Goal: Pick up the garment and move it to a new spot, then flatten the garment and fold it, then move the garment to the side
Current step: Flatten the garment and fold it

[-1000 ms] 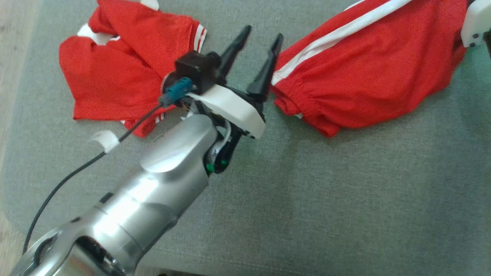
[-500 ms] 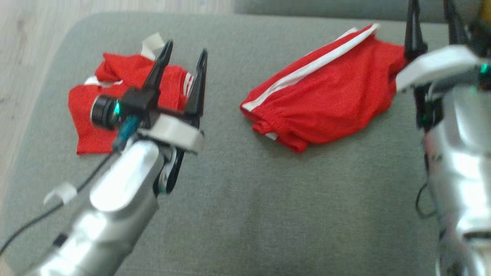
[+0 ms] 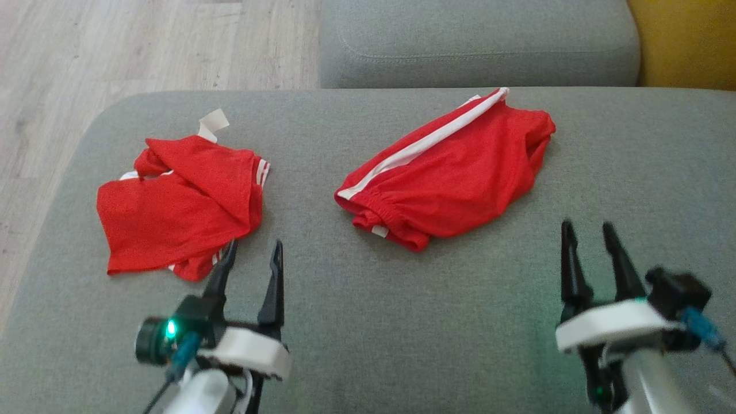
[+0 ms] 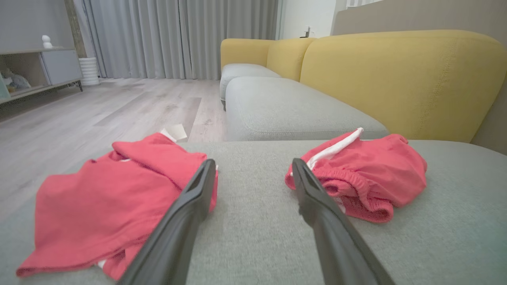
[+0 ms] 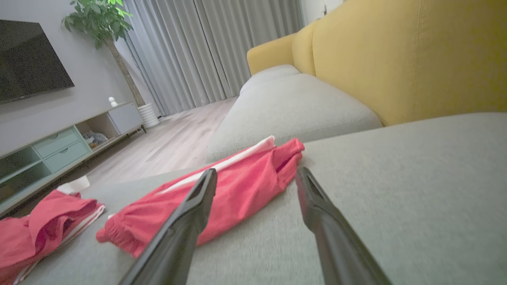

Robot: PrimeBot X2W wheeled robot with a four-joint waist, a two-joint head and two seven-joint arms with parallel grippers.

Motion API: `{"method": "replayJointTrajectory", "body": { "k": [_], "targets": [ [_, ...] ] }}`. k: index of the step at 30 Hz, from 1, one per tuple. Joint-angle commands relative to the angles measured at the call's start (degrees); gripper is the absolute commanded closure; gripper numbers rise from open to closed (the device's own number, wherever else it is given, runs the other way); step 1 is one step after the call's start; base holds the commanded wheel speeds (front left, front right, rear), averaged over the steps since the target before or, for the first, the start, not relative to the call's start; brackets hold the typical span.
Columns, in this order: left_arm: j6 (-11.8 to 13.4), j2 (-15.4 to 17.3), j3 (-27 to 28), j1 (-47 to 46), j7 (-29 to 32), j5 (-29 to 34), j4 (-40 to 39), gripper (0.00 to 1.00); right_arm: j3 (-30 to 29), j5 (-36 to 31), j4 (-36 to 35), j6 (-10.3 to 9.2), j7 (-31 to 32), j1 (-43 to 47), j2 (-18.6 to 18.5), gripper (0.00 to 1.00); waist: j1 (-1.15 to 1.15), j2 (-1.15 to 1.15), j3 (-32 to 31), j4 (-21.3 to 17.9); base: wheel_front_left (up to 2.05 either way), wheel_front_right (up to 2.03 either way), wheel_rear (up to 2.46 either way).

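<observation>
Two red garments lie on the grey sofa seat [image 3: 368, 322]. A folded pair of red shorts with a white side stripe [image 3: 448, 172] [image 4: 364, 178] [image 5: 233, 190] rests near the middle. A crumpled red shirt with white trim [image 3: 178, 207] [image 4: 111, 198] [image 5: 43, 225] lies to the left. My left gripper [image 3: 255, 246] [image 4: 252, 162] hovers open just in front of the shirt's near right corner, holding nothing. Open and empty too, my right gripper [image 3: 587, 226] [image 5: 256, 171] stands to the right of the shorts, clear of them.
A second grey seat cushion [image 3: 477, 46] lies beyond the far edge, with a yellow backrest [image 3: 684, 40] at the right. Wooden floor [image 3: 144, 52] runs past the seat's left and far-left edges. A white tag [image 3: 213, 122] sticks out behind the shirt.
The head view has pulled back and up. Both arms have drawn back toward the near edge, away from the garments. Both grippers stay open and the garments lie as before.
</observation>
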Motion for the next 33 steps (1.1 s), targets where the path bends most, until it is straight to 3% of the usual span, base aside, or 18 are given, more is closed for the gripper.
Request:
{"method": "replayJointTrajectory", "body": {
  "k": [1,10,18,24,27,33],
  "targets": [
    [0.0,0.2,3.1,-1.4,-0.3,0.6,-2.3,0.00,1.9,-0.1,-2.7,0.37,-0.4,-0.9,0.2,0.00,0.01,0.00,0.0,-0.1,0.00,0.00,0.00],
    [-2.5,-1.4,6.9,0.3,-0.3,4.8,-4.5,0.00,1.5,-2.8,-9.1,0.37,2.4,0.4,0.2,0.00,0.01,0.00,3.9,0.2,0.00,0.00,0.00],
    [-4.8,-3.0,8.6,-4.3,-0.3,7.4,-4.9,0.00,-4.8,-11.9,-11.4,0.37,11.6,-12.9,0.2,0.00,0.01,0.00,12.1,2.9,0.00,0.00,0.00],
    [-6.4,-4.6,9.5,-7.0,-0.3,8.8,-5.1,0.00,-11.1,-15.7,-5.5,0.37,19.9,-26.6,-2.9,0.00,0.01,0.00,16.8,5.7,0.00,0.00,0.00],
    [-7.7,-6.0,10.2,-8.3,-0.3,9.8,-4.9,0.00,-13.7,-17.4,1.5,0.37,23.9,-35.3,-5.8,0.00,0.01,0.00,19.2,8.0,0.00,0.00,0.00],
    [-9.4,-7.7,11.1,-9.5,-0.3,11.1,-4.2,0.00,-17.6,-22.1,14.3,0.37,27.2,-42.8,-9.1,0.00,0.01,0.00,21.3,11.0,0.00,0.00,0.00]
  ]
}}
